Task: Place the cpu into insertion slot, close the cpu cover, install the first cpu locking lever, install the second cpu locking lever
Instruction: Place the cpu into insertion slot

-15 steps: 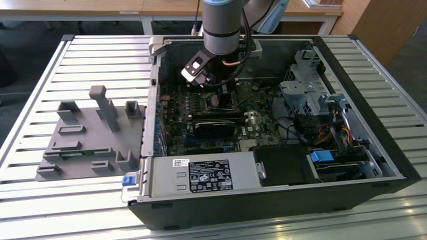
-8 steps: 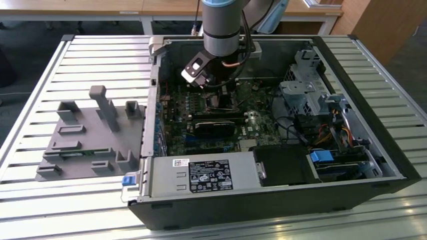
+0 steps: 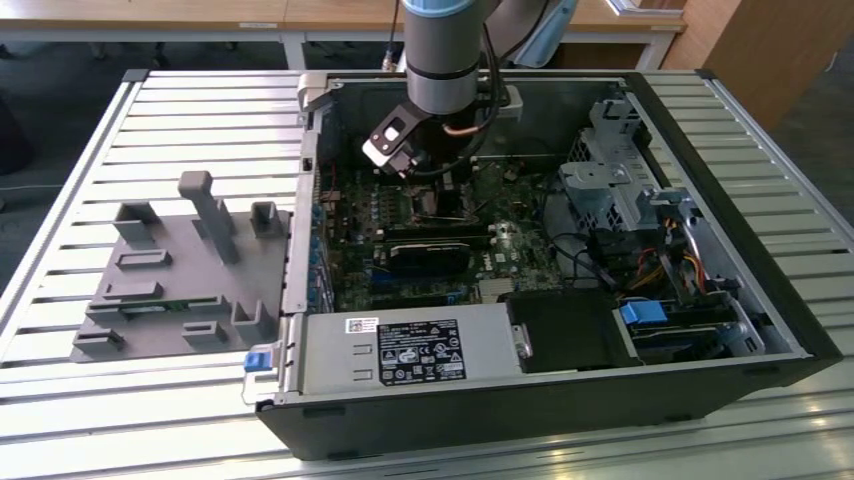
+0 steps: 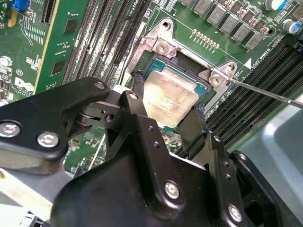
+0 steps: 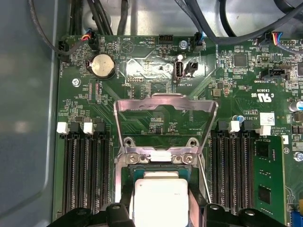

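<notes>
Cpu (image 4: 170, 94) in insertion slot (image 4: 152, 65), gripper (image 4: 166, 102) clamped on it, cpu cover (image 5: 165, 100) raised.

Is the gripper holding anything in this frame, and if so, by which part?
Yes: the gripper appears to hold the cpu by two opposite side edges, right at the insertion slot.

An open computer case (image 3: 534, 410) lies on a slatted table (image 3: 134, 420). The robot arm (image 3: 447, 50) reaches down into it, its gripper (image 3: 438, 195) low over the green circuit board (image 3: 514, 255). A grey moulded tray (image 3: 174, 300) sits just beside the case, on the exterior view's left.
</notes>
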Motion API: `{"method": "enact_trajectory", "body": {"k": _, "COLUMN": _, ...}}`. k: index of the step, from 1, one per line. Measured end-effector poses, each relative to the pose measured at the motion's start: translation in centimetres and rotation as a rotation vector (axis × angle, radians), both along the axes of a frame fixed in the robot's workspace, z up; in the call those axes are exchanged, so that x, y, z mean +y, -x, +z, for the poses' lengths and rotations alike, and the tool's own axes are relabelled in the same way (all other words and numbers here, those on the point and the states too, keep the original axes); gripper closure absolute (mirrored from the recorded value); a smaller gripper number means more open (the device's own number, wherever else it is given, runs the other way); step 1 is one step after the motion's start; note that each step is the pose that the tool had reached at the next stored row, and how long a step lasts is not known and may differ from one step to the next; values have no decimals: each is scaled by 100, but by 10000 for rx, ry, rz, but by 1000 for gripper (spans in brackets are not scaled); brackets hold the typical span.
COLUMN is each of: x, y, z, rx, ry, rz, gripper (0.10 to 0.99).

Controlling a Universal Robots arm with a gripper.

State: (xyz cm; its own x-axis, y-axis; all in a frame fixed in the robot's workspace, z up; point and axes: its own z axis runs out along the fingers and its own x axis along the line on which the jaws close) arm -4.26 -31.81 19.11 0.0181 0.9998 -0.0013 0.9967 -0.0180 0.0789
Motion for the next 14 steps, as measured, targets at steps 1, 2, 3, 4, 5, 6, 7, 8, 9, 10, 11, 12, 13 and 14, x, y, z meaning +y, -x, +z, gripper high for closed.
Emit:
{"method": "enact_trajectory", "body": {"k": 1, "x": 0, "y": 0, "z": -1, "rx": -1, "ry": 0, "rz": -1, "gripper": 545}}
{"method": "enact_trajectory", "body": {"k": 2, "x": 0, "y": 0, "z": -1, "rx": -1, "ry": 0, "rz": -2, "gripper": 545}}
{"method": "enact_trajectory", "body": {"k": 3, "x": 0, "y": 0, "z": -2, "rx": -3, "ry": -2, "rz": -2, "gripper": 545}}
{"method": "enact_trajectory", "body": {"k": 4, "x": 1, "y": 0, "z": -3, "rx": -4, "ry": -4, "rz": -2, "gripper": 545}}
{"method": "enact_trajectory", "body": {"k": 5, "x": 1, "y": -1, "z": -3, "rx": -4, "ry": -4, "rz": -2, "gripper": 545}}
{"method": "enact_trajectory", "body": {"k": 6, "x": 1, "y": -1, "z": -3, "rx": -5, "ry": -5, "rz": -2, "gripper": 545}}
{"method": "enact_trajectory", "body": {"k": 7, "x": 2, "y": -1, "z": -5, "rx": -9, "ry": -11, "rz": -2, "gripper": 545}}
{"method": "enact_trajectory", "body": {"k": 8, "x": 2, "y": -1, "z": -6, "rx": -10, "ry": -14, "rz": -2, "gripper": 537}}
{"method": "enact_trajectory", "body": {"k": 9, "x": 2, "y": -1, "z": -5, "rx": -9, "ry": -12, "rz": -2, "gripper": 537}}
{"method": "enact_trajectory", "body": {"k": 10, "x": 2, "y": -1, "z": -5, "rx": -7, "ry": -10, "rz": -2, "gripper": 475}}
{"method": "enact_trajectory", "body": {"k": 11, "x": 1, "y": -1, "z": -3, "rx": -5, "ry": -6, "rz": -2, "gripper": 475}}
{"method": "enact_trajectory", "body": {"k": 12, "x": 1, "y": -1, "z": -3, "rx": -4, "ry": -5, "rz": -2, "gripper": 475}}
{"method": "enact_trajectory", "body": {"k": 13, "x": 0, "y": 0, "z": 2, "rx": -3, "ry": -4, "rz": -3, "gripper": 475}}
{"method": "enact_trajectory", "body": {"k": 14, "x": 0, "y": 0, "z": 9, "rx": -3, "ry": -7, "rz": -3, "gripper": 475}}
